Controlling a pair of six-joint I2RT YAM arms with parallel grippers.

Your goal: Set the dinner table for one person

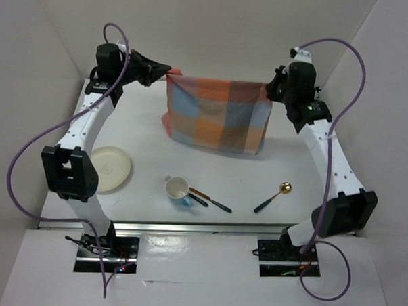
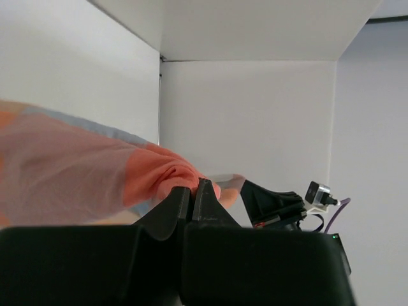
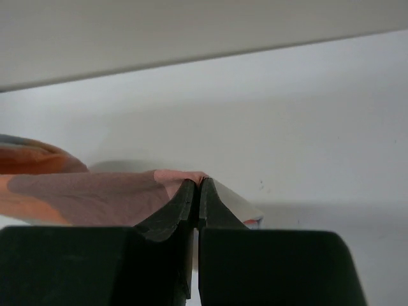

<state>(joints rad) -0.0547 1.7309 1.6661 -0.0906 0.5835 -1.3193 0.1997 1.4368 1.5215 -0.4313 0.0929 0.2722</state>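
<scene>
An orange-and-grey checked cloth mat [image 1: 218,115] hangs stretched between both arms above the far part of the white dinner table [image 1: 257,179]. My left gripper [image 1: 169,71] is shut on its upper left corner, and my right gripper [image 1: 268,88] is shut on its upper right corner. In the left wrist view the bunched orange cloth [image 2: 153,175] is pinched in my left gripper [image 2: 192,186]. The right wrist view shows the cloth's corner [image 3: 95,194] caught in my right gripper [image 3: 196,183]. The mat's lower edge hangs above the table.
A cream plate [image 1: 110,167] lies at the left, by the left arm. A white and blue cup [image 1: 178,190] stands upright near the front, next to two dark-handled utensils [image 1: 212,202]. A gold-bowled spoon [image 1: 272,198] lies to the right.
</scene>
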